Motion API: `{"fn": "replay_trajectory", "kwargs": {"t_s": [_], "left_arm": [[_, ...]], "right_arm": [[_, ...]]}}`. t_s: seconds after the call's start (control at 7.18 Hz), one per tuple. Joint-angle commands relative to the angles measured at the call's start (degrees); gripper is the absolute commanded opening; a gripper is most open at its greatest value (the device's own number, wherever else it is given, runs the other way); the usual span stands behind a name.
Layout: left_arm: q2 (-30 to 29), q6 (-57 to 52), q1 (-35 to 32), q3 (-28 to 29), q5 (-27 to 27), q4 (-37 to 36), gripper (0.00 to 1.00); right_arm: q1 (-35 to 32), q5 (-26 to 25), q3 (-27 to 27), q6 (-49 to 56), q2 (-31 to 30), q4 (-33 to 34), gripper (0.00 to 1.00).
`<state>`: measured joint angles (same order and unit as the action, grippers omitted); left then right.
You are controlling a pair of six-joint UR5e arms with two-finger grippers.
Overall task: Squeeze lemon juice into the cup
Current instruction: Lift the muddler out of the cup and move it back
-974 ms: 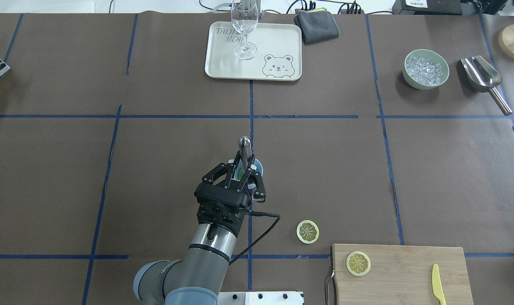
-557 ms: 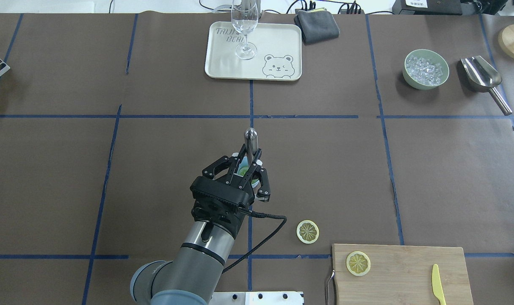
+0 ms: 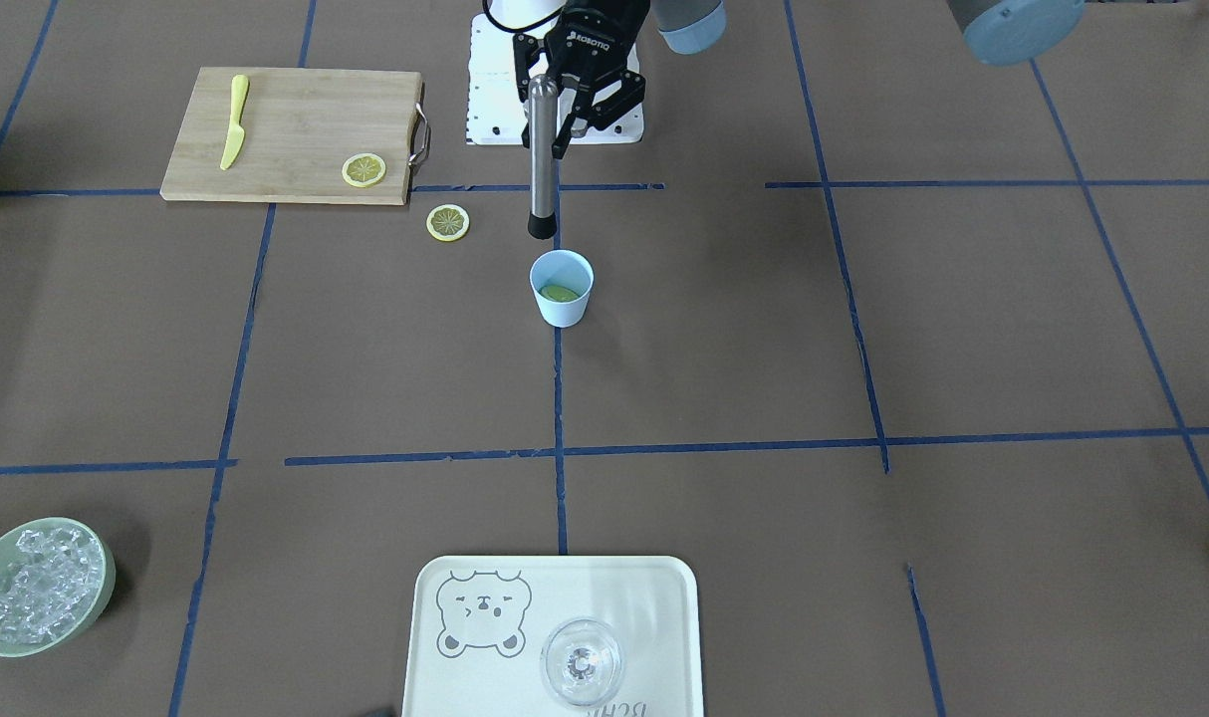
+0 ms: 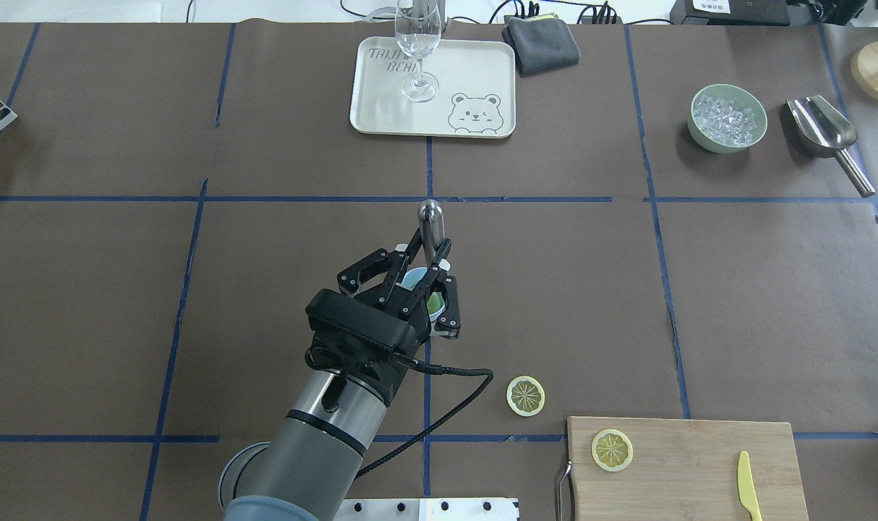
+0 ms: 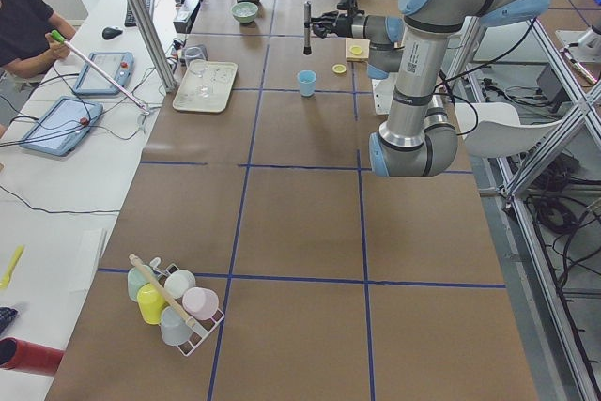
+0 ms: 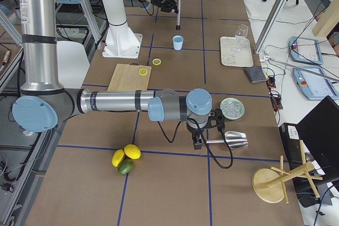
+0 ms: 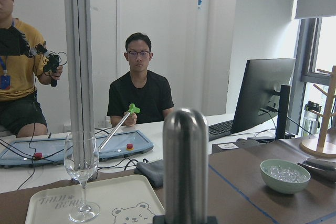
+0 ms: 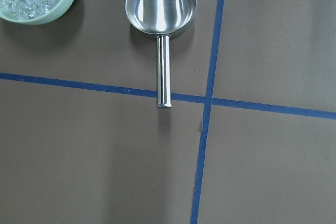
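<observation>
Gripping a steel rod (image 3: 541, 149) upright, the left tool (image 3: 561, 100) has its fingers pressed against the rod's upper part at the top centre of the front-facing view. The rod's black tip hangs above the light-blue cup (image 3: 562, 299), apart from its rim. The cup stands upright on the bench (image 3: 863, 329) near the middle of the frame, on a blue tape line. A lemon slice (image 3: 559, 293) lies in the bottom of the cup, looking greenish yellow.

A second slice (image 3: 448, 221) lies on the bench to the upper left of the cup, just below the corner of a wooden cutting board (image 3: 296, 129). A third slice (image 3: 364, 169) rests on that board, and a yellow knife (image 3: 232, 124) lies near the board's left end. At the bottom centre a clear stemmed glass (image 3: 583, 662) stands on a pale tray (image 3: 654, 617) printed with a bear. A pale green bowl of ice (image 3: 107, 573) sits in the lower left corner.

In the right wrist view a steel scoop (image 8: 160, 3) lies just right of that bowl, its handle crossing a tape line. The right tool (image 6: 197, 137) hangs near the scoop's handle at the centre of the right side view. Its fingers are spread.
</observation>
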<state>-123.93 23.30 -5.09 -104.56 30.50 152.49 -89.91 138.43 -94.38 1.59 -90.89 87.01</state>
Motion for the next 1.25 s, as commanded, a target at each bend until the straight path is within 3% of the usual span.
{"fn": "replay_trajectory", "kwargs": {"t_s": [0.0,0.7,0.97,1.11], "left_arm": [[1.84,-3.87,-5.51,-2.04,5.14,0.27,0.0],[22.64,-5.63,-18.7,-15.28,34.21,0.18,0.0],[31.16,-5.2,-19.95,-18.91,38.91,-0.52,0.0],[35.38,-4.93,-22.74,-20.14,44.85,-0.7,0.0]], "right_arm": [[-0.01,0.0,-0.1,0.08,0.01,-0.09,1.0],[-0.01,-0.09,-0.02,0.08,0.01,-0.09,1.0],[-0.01,-0.09,0.07,0.08,-0.43,-0.09,1.0],[-0.01,-0.09,0.16,0.08,-0.43,-0.09,1.0]]}}
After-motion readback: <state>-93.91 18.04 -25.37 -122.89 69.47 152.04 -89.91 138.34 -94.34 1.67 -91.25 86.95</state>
